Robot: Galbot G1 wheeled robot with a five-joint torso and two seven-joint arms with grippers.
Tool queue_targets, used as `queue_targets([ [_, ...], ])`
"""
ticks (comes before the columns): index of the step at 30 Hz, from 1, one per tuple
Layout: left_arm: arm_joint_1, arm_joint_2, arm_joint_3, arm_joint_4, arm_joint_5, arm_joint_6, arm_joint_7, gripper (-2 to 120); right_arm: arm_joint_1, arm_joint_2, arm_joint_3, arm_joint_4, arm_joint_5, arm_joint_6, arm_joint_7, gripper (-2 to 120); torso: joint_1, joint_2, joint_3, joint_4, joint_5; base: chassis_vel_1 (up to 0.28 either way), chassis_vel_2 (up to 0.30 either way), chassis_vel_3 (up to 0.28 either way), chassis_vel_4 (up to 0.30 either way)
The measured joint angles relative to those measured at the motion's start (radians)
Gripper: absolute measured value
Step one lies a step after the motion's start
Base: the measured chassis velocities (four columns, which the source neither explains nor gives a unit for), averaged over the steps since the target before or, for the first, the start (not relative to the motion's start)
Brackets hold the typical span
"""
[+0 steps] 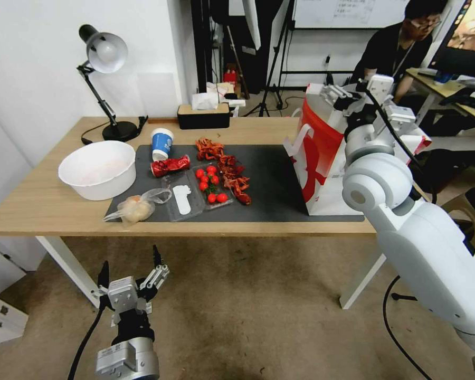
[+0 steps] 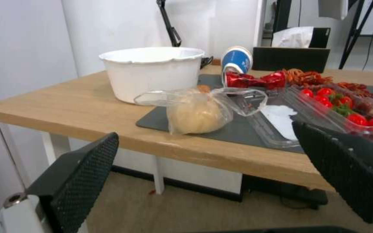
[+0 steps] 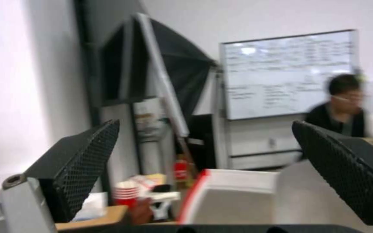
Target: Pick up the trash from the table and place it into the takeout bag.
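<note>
My left gripper hangs below the table's near edge, over the carpet, jaws spread wide and holding nothing. From it, the knotted bag lies at about twelve o'clock, on the near left corner of the dark mat, well apart from my fingers. The white bowl sits at eleven o'clock on bare wood, touching the mat's edge. Behind the knotted bag lie the crushed can and the paper cup; beside the bag, at one o'clock, a clear tray, tomatoes and red scraps.

My right gripper is held up at the mouth of the takeout bag, which stands on the mat's right end. Its jaws are wide apart and empty in the wrist view, above the bag's white rim.

My right arm covers the bag's right side. The wrist view there is blurred.

A desk lamp and a tissue box stand at the table's far edge.
</note>
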Motion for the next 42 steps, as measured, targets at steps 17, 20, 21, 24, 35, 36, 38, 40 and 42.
queue_targets([
  [17, -0.008, 0.009, 0.0, 0.002, 0.001, -0.003, 0.011, 100, -0.326, -0.12, 0.015, 0.155, -0.063, 0.069, -0.246, 100, 0.0, 0.0, 0.0, -0.0001, 0.0003, 0.0, 0.0, 0.0, 0.0],
  [20, -0.008, 0.011, 0.001, 0.002, 0.0, -0.004, 0.011, 100, -0.374, -0.124, 0.029, 0.171, -0.084, 0.071, -0.246, 100, 0.0, 0.0, 0.0, 0.0002, -0.0001, 0.0, 0.0, 0.0, 0.0],
  [21, -0.008, 0.013, 0.001, 0.002, -0.001, -0.005, 0.011, 100, -0.4, -0.125, 0.035, 0.177, -0.097, 0.075, -0.252, 100, 0.0, 0.0, 0.0, 0.0, 0.0001, 0.0, 0.0, 0.0, 0.0],
  [24, -0.008, 0.014, 0.001, 0.002, -0.001, -0.005, 0.011, 100, -0.417, -0.125, 0.039, 0.18, -0.106, 0.082, -0.259, 100, 0.0, 0.0, 0.0, 0.0, 0.0001, 0.0, 0.0, 0.0, 0.0],
  [35, -0.007, 0.018, 0.002, 0.003, -0.005, -0.007, 0.009, 100, -0.462, -0.114, 0.048, 0.167, -0.185, 0.169, -0.348, 100, 0.0, 0.0, 0.0, 0.0001, 0.0001, 0.0, 0.0, 0.0, 0.0],
  [36, -0.007, 0.018, 0.002, 0.003, -0.005, -0.008, 0.009, 100, -0.462, -0.112, 0.048, 0.163, -0.203, 0.198, -0.363, 100, 0.0, 0.0, 0.0, 0.0001, 0.0, 0.0, 0.0, 0.0, 0.0],
  [38, -0.007, 0.019, 0.002, 0.004, -0.005, -0.009, 0.008, 100, -0.462, -0.111, 0.048, 0.161, -0.211, 0.205, -0.368, 100, 0.0, 0.0, 0.0, 0.0001, 0.0001, 0.0, 0.0, 0.0, 0.0],
  [40, -0.007, 0.02, 0.002, 0.006, -0.008, -0.01, 0.007, 100, -0.463, -0.11, 0.045, 0.158, -0.235, 0.217, -0.376, 100, 0.0, 0.0, 0.0, 0.0002, 0.0, 0.0, 0.0, 0.0, 0.0],
  [42, -0.008, 0.02, 0.001, 0.006, -0.011, -0.01, 0.006, 100, -0.473, -0.106, 0.045, 0.157, -0.245, 0.219, -0.376, 100, 0.0, 0.0, 0.0, 0.0001, 0.0, 0.0, 0.0, 0.0, 0.0],
])
